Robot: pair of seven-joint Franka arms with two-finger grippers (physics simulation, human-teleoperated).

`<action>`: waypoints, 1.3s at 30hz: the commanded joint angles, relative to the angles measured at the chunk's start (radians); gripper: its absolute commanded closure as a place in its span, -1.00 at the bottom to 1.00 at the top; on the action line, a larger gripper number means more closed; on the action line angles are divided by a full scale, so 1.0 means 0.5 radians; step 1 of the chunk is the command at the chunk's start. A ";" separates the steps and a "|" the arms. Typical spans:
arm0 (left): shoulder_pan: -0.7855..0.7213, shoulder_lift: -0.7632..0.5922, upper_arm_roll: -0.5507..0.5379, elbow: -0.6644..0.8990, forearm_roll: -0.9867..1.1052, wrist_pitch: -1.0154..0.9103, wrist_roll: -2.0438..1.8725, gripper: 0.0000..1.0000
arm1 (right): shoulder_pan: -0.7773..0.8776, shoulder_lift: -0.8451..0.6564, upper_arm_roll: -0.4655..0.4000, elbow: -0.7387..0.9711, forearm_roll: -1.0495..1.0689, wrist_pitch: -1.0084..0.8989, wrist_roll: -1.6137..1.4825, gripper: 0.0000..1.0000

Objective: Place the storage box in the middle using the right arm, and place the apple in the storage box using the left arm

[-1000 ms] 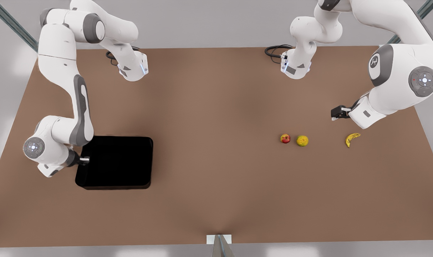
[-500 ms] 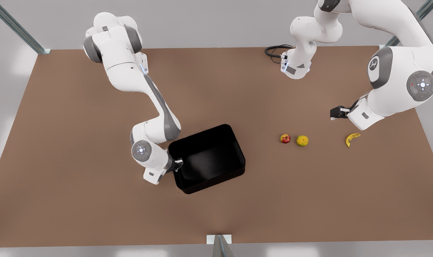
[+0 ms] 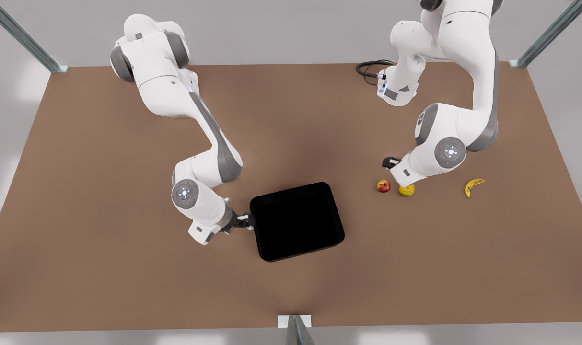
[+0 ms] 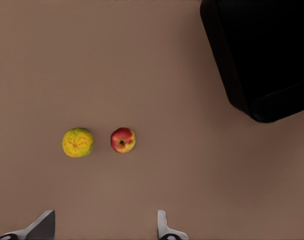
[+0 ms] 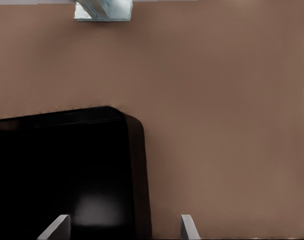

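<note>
Box point(image 3: 296, 221) sits mid-table point(image 3: 104, 268), slightly rotated. Right end effector point(image 3: 246, 221), fingers spread, straddles its 9 o'clock rim, arm bent low. Left end effector point(image 3: 389, 163), fingers apart and empty, hovers high up behind the apple point(image 3: 383, 186), its elbow folded at the apple's 2 o'clock.

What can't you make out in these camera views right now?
- Front view: the left arm's wrist covers the top of the yellow-green fruit.
- Front view: the inside of the storage box is flat black, so its floor is unreadable.
- Left wrist view: the frame edge cuts off the left gripper and much of the storage box.
- Right wrist view: the edge crops the right gripper likewise.
</note>
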 commanded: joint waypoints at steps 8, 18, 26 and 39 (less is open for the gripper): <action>-0.024 0.268 -0.002 -0.411 -0.013 0.846 -0.252 -1.00 | -0.507 -0.892 -0.129 -0.171 -0.762 -1.311 -0.572 -1.00; -0.021 0.345 0.001 -0.660 -0.019 1.092 -0.246 -1.00 | -0.510 -0.950 -0.113 -0.211 -0.765 -1.336 -0.575 -1.00; -0.024 0.425 0.001 -0.730 -0.108 1.257 -0.243 -1.00 | -0.501 -0.914 -0.110 -0.205 -0.753 -1.364 -0.584 -1.00; -0.027 0.492 0.001 -0.743 -0.108 1.254 -0.243 -0.70 | -0.491 -0.880 -0.110 -0.208 -0.738 -1.364 -0.587 -1.00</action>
